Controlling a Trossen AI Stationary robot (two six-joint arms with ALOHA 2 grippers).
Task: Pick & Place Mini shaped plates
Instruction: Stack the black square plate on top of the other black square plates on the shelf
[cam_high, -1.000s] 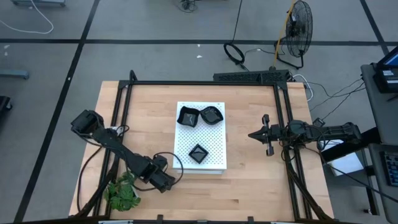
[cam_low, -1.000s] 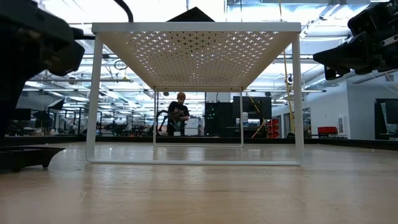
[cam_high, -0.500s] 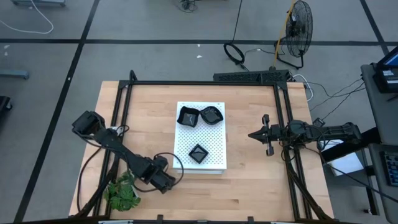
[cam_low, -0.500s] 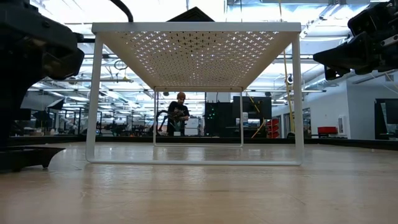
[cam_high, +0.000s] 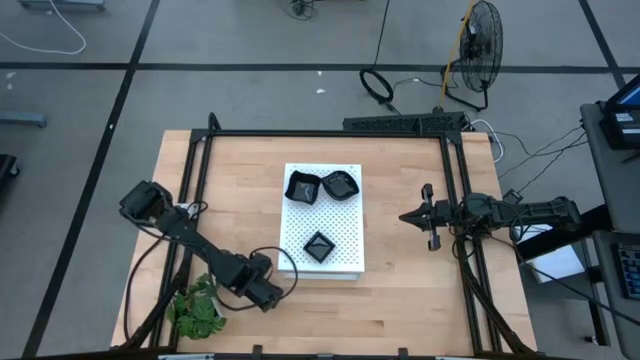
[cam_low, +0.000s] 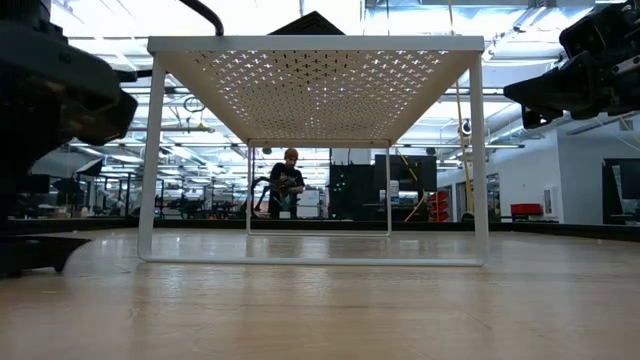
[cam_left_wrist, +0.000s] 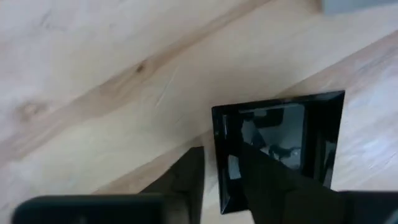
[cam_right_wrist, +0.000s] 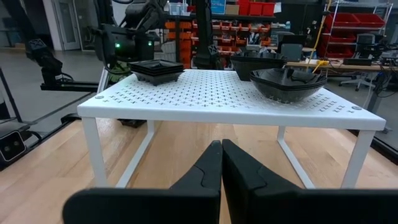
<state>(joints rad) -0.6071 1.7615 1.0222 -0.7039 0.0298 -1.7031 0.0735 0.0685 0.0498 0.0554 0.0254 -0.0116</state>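
The wooden table (cam_high: 400, 290) carries a white perforated board (cam_high: 345, 235) on legs near its middle, and that board has not shifted over the last second. Three black plates rest on top of it: a square plate (cam_high: 301, 186) and a rounded plate (cam_high: 341, 183) just beside each other at the far end, and a small square one (cam_high: 318, 246) alone near the front. The right gripper (cam_high: 425, 217) hangs level to the right of the board, fingers pressed together on nothing, exactly where it was a second ago. The only change is at the left arm: its left gripper (cam_high: 268, 292), low at the board's front left corner, has drawn its fingers closer in the last half second. The left wrist view shows why: another square plate (cam_left_wrist: 280, 149) lies flat on the wood below, with one finger (cam_left_wrist: 273, 186) set over its basin and the other (cam_left_wrist: 186, 180) outside its rim, so the jaws straddle one wall of the dish. Whether they already pinch that wall I cannot tell; a gap still shows. My judgement is that the grasp is just being made, so a fourth plate is about to be lifted toward the board. A green plant (cam_high: 195, 310) sits at the table's front left edge, near that arm.
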